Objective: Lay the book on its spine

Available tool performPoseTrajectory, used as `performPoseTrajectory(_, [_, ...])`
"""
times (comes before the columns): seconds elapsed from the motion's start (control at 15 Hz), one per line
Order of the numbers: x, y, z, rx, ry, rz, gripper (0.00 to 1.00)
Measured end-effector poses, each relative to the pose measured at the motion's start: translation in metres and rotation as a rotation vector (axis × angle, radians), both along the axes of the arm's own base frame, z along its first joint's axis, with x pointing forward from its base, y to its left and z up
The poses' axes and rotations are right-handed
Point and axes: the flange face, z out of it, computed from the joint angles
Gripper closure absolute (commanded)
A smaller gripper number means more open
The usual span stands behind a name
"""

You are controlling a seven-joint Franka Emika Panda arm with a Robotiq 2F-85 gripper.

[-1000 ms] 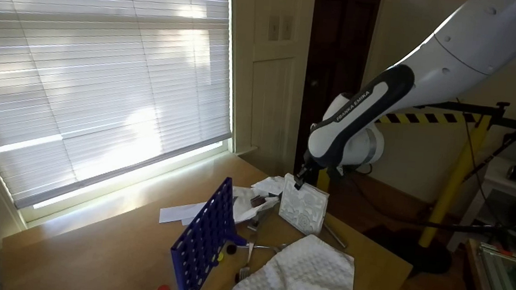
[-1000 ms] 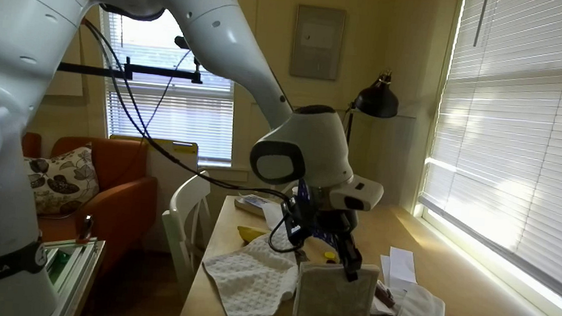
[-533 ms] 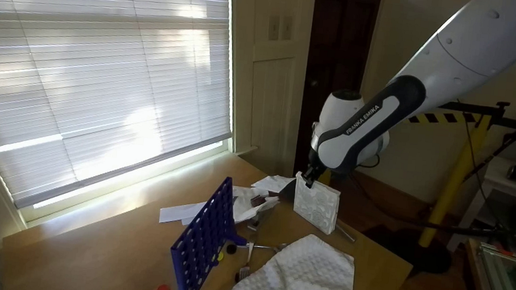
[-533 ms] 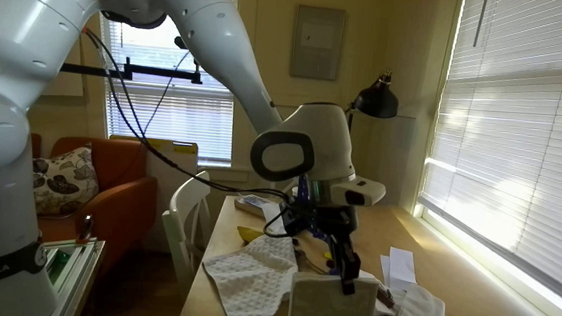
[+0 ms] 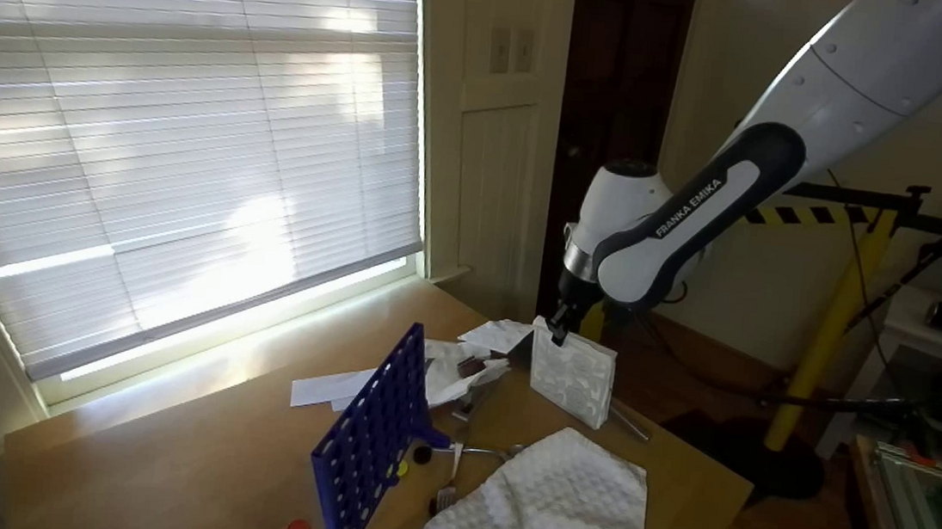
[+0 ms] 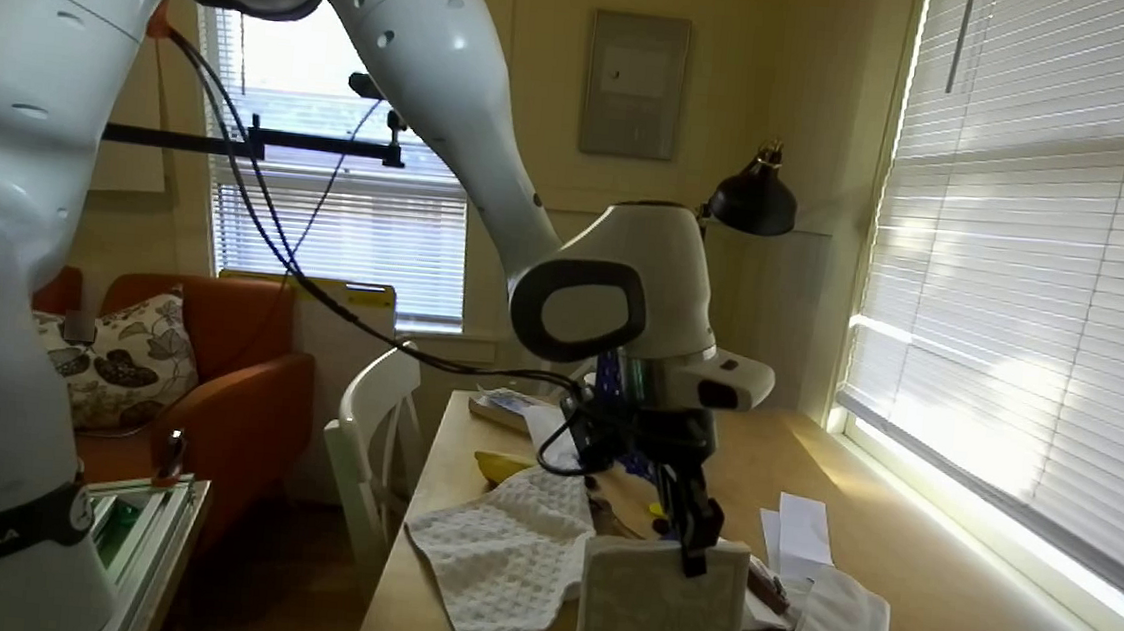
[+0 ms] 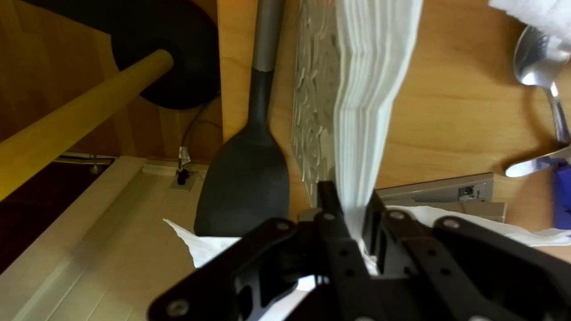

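"Wrist view: where is the book (image 7: 361, 107)?"

"Just off centre, toward two o'clock, its white page edges on show. Take it as the middle of a clock: at six, the black gripper (image 7: 352, 200) pinches it from both sides. A dark spatula (image 7: 244, 183) lies just beside it at eight; a spoon (image 7: 537, 62) lies well apart, between two and three."

"And from farther off?"

"In an exterior view, the book is upright at the table (image 5: 175, 461), between the frame's four and five o'clock, gripped at its top edge, toward eleven. Around it, white papers (image 5: 443, 378) lie at nine, a blue rack (image 5: 372, 441) stands at eight and a white towel (image 5: 551, 514) spreads at six."

"Does it rest on the table?"

"I cannot tell, nor which edge is the spine. In an exterior view, the frame cuts off its lower end; a white chair (image 6: 355, 488) is at ten and a black lamp (image 6: 757, 200) shows beyond, at twelve."
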Motion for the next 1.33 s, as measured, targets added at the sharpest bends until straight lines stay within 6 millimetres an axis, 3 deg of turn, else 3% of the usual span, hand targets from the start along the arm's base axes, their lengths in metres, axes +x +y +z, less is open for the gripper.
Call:
performPoseTrajectory(0.2, [0.002, 0.002, 0.000, 0.031, -0.009, -0.001, 0.96])
performPoseTrajectory(0.27, [0.003, 0.003, 0.000, 0.038, -0.012, -0.001, 0.92])
performPoseTrajectory(0.33, [0.003, 0.003, 0.000, 0.044, -0.013, -0.001, 0.60])
performPoseTrajectory(0.53, [0.004, 0.001, 0.000, 0.057, -0.011, -0.006, 0.46])
performPoseTrajectory(0.93, [0.001, -0.002, 0.014, 0.057, -0.012, -0.009, 0.04])
performPoseTrajectory(1.33, [-0.015, 0.013, 0.040, 0.032, -0.046, 0.167, 0.00])
